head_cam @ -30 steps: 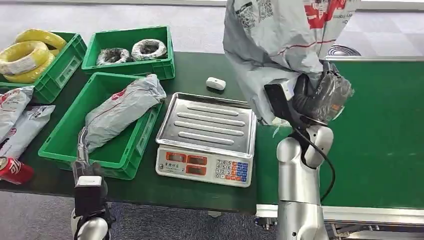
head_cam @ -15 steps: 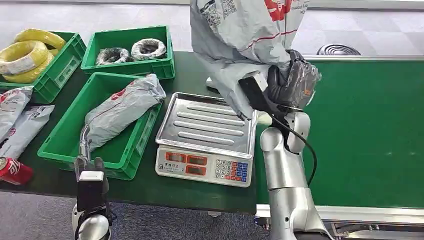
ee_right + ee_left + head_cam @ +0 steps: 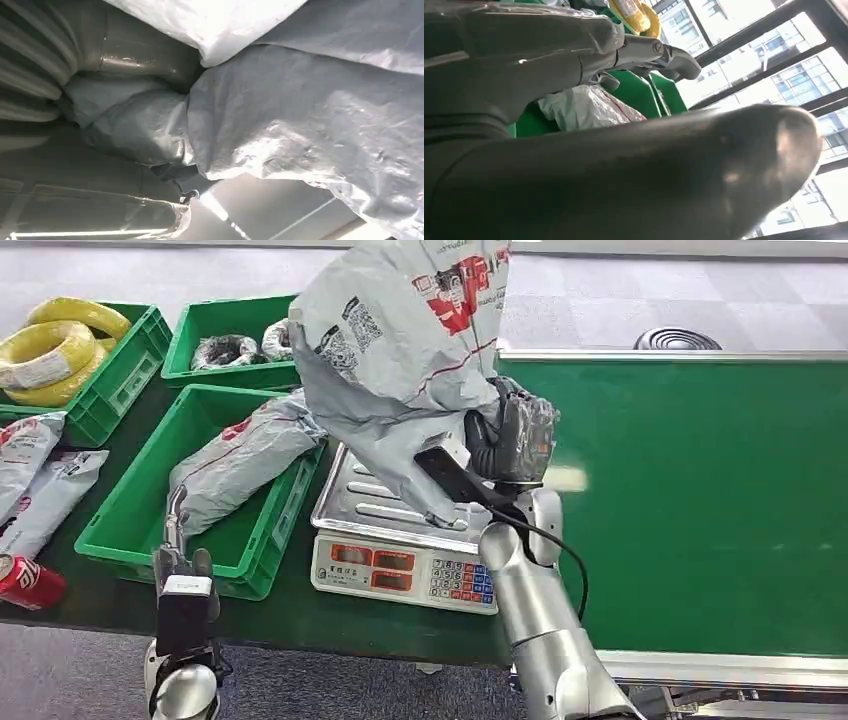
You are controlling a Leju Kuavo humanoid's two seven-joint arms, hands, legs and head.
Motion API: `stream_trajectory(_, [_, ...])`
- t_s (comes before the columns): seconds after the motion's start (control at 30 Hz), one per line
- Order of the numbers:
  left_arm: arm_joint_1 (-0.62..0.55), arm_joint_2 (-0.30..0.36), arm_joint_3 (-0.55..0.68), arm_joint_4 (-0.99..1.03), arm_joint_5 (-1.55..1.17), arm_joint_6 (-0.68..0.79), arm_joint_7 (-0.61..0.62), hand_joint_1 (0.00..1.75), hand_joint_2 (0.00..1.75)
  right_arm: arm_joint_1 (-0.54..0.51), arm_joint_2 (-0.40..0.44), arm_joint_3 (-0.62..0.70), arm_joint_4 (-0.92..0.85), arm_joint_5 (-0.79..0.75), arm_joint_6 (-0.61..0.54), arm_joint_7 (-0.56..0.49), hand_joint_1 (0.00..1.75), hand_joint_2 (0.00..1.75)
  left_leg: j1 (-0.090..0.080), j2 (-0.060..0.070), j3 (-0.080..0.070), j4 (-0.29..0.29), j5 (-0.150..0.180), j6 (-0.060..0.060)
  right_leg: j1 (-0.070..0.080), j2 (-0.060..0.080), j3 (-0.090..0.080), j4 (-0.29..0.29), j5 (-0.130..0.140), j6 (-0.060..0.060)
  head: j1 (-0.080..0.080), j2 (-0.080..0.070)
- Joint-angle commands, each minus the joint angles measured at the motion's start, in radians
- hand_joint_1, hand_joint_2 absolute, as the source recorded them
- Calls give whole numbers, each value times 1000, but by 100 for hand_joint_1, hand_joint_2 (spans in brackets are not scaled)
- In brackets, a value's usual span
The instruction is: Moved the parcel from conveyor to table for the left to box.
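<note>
I see right hand (image 3: 510, 435) gripping grey parcel (image 3: 400, 340) mid-frame above scale (image 3: 410, 540); left hand (image 3: 178, 565) open lower left, dark green surface (image 3: 380, 615), grey floor.

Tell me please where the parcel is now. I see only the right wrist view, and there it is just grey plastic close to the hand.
Observer: In the head view the right hand holds the grey parcel up, with its lower end over the steel tray of the scale.
Operator: Is any crate near it?
Observer: Yes. A green crate stands beside the scale, and another grey parcel already lies in it.
Operator: And the left hand?
Observer: The left hand is at that crate's front edge and holds nothing.
</note>
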Motion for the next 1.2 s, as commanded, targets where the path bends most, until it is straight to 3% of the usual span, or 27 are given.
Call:
stream_trajectory(0.03, [4,0,28,52,-9,-7,2,0,0,-29,-45,104,122,-63,0,-2,113,175,0,2,2,-1,0,0,0,-1,2,-1,0,0,0,0])
stream_trajectory(0.07, [7,-1,29,55,-10,-8,1,0,0,-22,-47,95,117,-68,0,-2,0,175,0,3,2,-2,1,0,0,-2,2,-2,1,0,0,0])
stream_trajectory(0.27, [13,-5,34,55,-17,-10,0,0,0,13,-37,44,26,-5,0,-16,0,175,0,2,1,-2,1,0,0,-3,1,-2,0,0,0,0])
stream_trajectory(0.53, [40,-5,48,25,-25,-7,5,0,0,88,-19,29,-130,-69,0,-80,0,175,0,1,0,-1,0,0,0,-1,0,-1,0,0,0,0])
stream_trajectory(0.8, [76,-6,62,-7,-26,-2,6,0,0,185,-60,73,-297,-123,0,-50,0,175,0,1,0,-1,0,0,0,-3,1,-1,0,0,0,0])
stream_trajectory(1.1, [102,-9,72,-36,-27,4,8,0,0,244,-78,105,-348,-161,0,-49,0,175,0,1,0,-1,0,0,0,-3,1,-1,0,0,0,0])
stream_trajectory(1.2, [117,1,70,-49,-26,11,9,0,0,291,-119,159,-386,-220,3,27,0,175,0,0,1,-1,0,0,1,-3,2,-2,0,0,0,0])
